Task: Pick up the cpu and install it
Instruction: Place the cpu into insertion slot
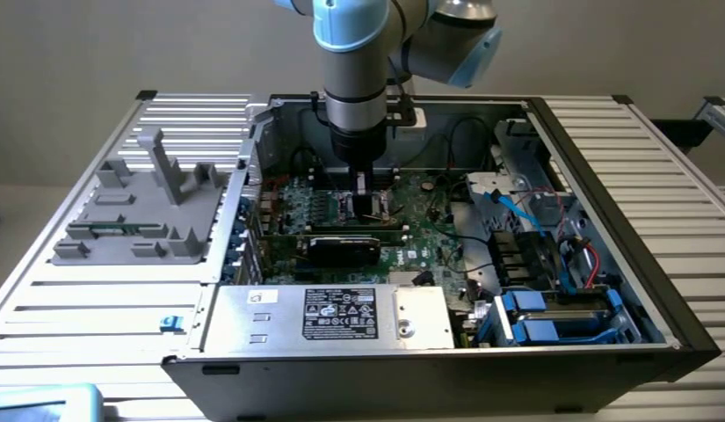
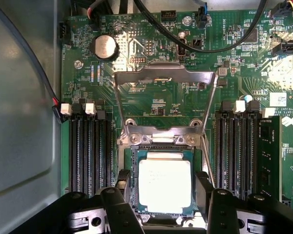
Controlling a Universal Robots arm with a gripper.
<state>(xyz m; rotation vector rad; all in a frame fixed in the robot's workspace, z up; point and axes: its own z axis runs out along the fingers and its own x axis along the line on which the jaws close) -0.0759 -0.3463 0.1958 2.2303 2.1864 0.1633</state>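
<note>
Gripper [image 2: 163, 181] jaws wide, one finger [image 2: 121, 185] each side of the cpu [image 2: 165, 187], seemingly clear of its edges. Cpu lies flat in the socket [image 2: 133, 161] between the jaws. Risk: any sideways drift and a finger clips the cpu rim, skewing it and bending socket pins. Full seating looks likely but unconfirmed.

There was one cpu [image 2: 164, 184], one coin cell [image 2: 104, 47], two banks of memory slots [image 2: 90, 151], one graphics card [image 1: 344, 249], one power supply [image 1: 327, 316], one case [image 1: 397, 382], one grey fixture [image 1: 145, 211] and one arm [image 1: 359, 79].
</note>
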